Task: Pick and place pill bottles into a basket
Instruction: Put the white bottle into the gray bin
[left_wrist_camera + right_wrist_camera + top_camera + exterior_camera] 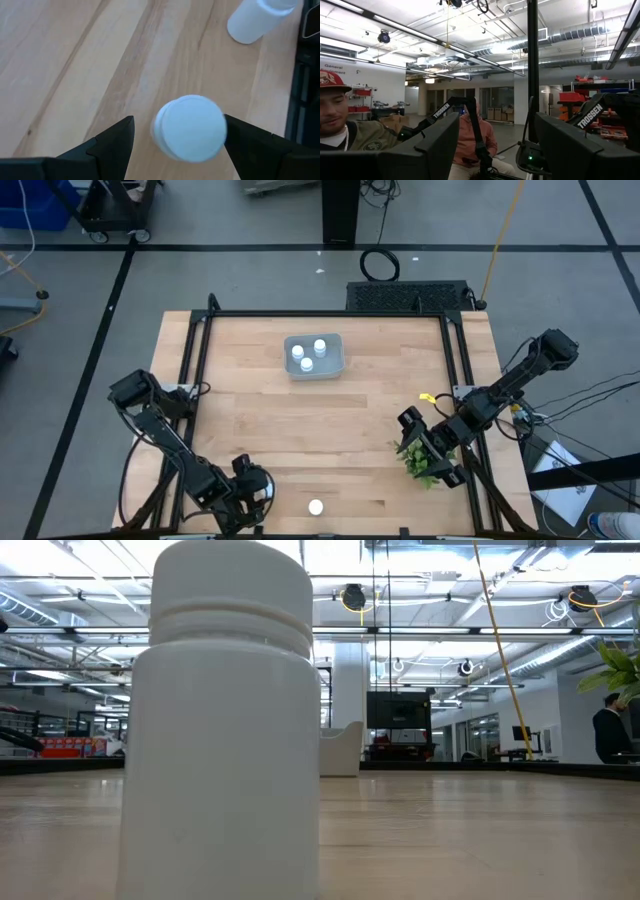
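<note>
The pill bottle (pixel 190 128) I am working on stands between my two left fingers (pixel 112 145), and in my left wrist view I see mostly its round white cap; its body is hidden under the cap. My left gripper (pixel 243 492) is spread wide around it, with a gap on the left side only, so I hold nothing. In the high view this bottle is partly covered by my own wrist, but its white shows at the gripper. A second bottle (pixel 316 507) stands just beside, at about three o'clock from my left gripper, close to the near edge of the table (pixel 250 410); in the wrist view its top is cut off by the frame. In the low view this bottle fills the left side and blocks much of the table behind it. The basket (pixel 337 366) sits at about twelve o'clock on the table, well apart from me, with three bottles (pixel 308 363) standing inside. Between it and my left gripper the wood is open. My right gripper (pixel 421 442) waits at about four o'clock, near the right rail, touching or just over the small green plant (pixel 418 463); its fingers (pixel 435 145) are wide apart and point up into the room, where two persons sit.
</note>
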